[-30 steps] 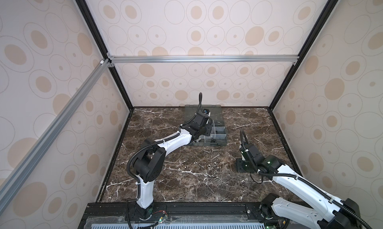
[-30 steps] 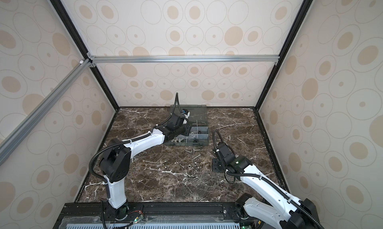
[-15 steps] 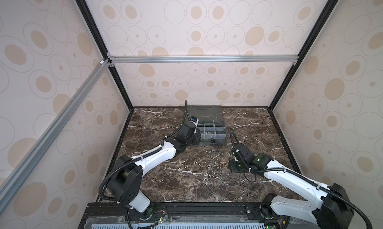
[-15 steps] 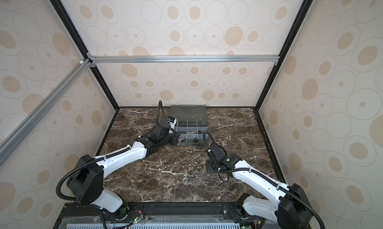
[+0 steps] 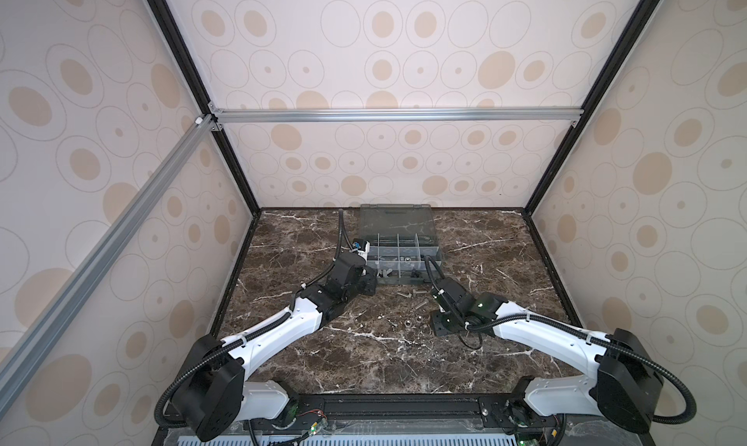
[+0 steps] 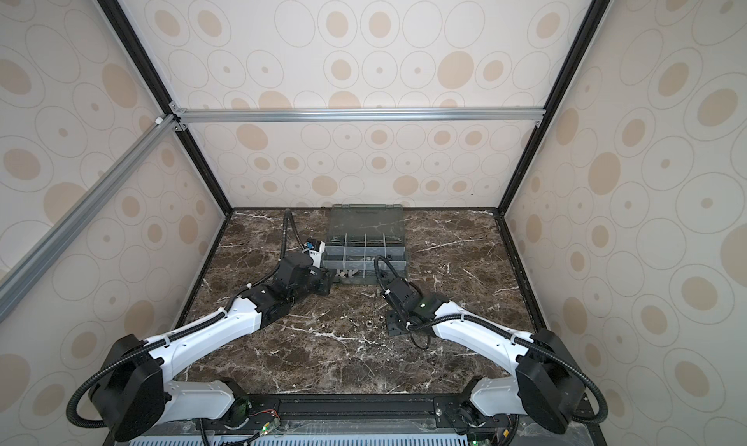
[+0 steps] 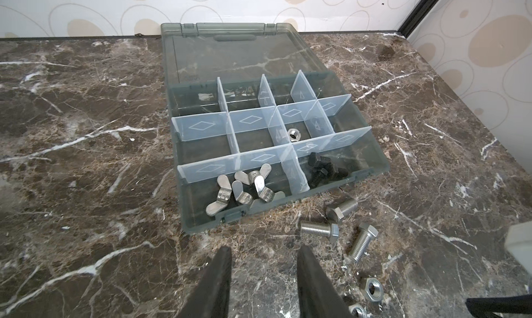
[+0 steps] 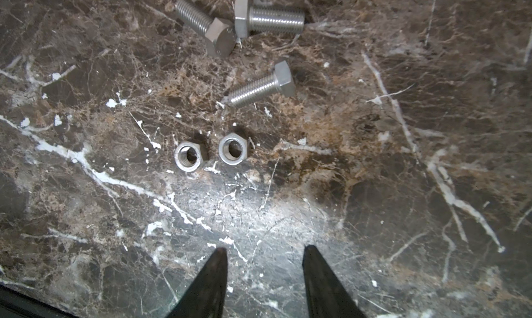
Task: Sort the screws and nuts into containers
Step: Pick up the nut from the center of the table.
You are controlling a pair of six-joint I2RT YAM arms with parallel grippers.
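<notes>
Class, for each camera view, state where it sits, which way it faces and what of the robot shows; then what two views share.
Both top views: high over the robot's end of the table, looking down toward the back wall; left arm, right arm and organiser box show.
Left wrist: on the left arm, facing the box; open left tool shows.
Right wrist: on the right arm, facing down at the table; open right tool shows.
Shared: both wrist views show three silver screws and two nuts on the table.
</notes>
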